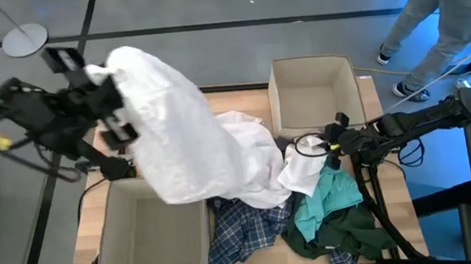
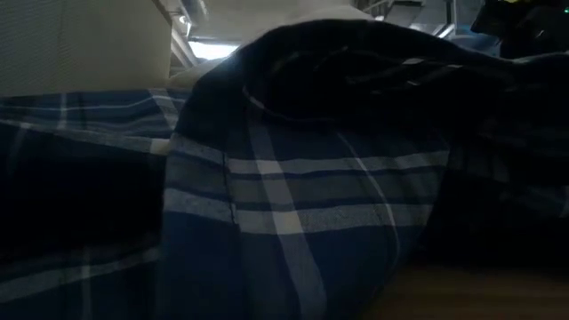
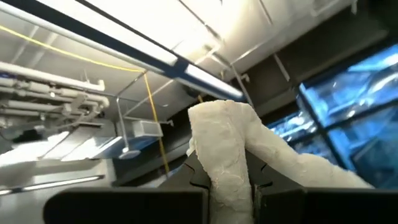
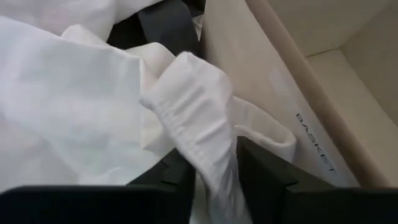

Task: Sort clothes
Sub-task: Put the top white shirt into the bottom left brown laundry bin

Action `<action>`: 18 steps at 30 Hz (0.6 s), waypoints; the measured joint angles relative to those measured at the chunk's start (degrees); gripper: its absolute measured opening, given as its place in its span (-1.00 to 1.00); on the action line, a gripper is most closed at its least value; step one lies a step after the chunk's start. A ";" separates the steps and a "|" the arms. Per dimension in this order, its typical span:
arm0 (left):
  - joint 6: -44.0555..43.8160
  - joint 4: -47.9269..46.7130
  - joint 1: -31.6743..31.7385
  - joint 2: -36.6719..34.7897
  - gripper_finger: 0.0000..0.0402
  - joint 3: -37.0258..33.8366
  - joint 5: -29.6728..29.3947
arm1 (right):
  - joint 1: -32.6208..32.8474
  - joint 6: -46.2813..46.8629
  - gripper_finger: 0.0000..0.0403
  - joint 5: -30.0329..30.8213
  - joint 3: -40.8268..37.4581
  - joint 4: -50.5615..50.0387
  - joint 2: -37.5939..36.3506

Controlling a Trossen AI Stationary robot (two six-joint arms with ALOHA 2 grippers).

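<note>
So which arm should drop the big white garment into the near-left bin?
Left, probably. Its gripper is shut on the white garment, lifted beside the near-left bin. The right gripper pinches white fabric by the far bin.

We see white large garment [image 1: 180, 132] | blue-white plaid shirt [image 1: 244, 225], blue with pale checks | teal garment [image 1: 331, 194] | dark green garment [image 1: 347, 229] | beige far bin [image 1: 313, 95] and beige near bin [image 1: 154, 229] | light wood counter [image 1: 254, 100] | black left gripper [image 1: 112, 104] and right gripper [image 1: 318, 146]
</note>
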 joint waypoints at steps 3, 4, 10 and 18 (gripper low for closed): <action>-0.39 -0.78 -3.40 0.13 -0.91 3.44 -6.76 | 0.00 0.00 -0.24 -0.04 0.00 0.16 0.02; -0.37 -1.12 -4.54 0.11 -0.91 4.65 -10.60 | 0.00 0.00 -0.20 -0.05 0.00 0.18 0.01; -0.17 -2.20 -10.87 0.00 -0.91 10.05 -30.21 | 0.00 0.00 -0.04 -0.05 0.02 0.28 0.00; 1.97 -2.25 -19.92 0.78 -0.91 11.85 -26.87 | 0.01 1.27 -0.02 0.16 0.02 0.35 0.01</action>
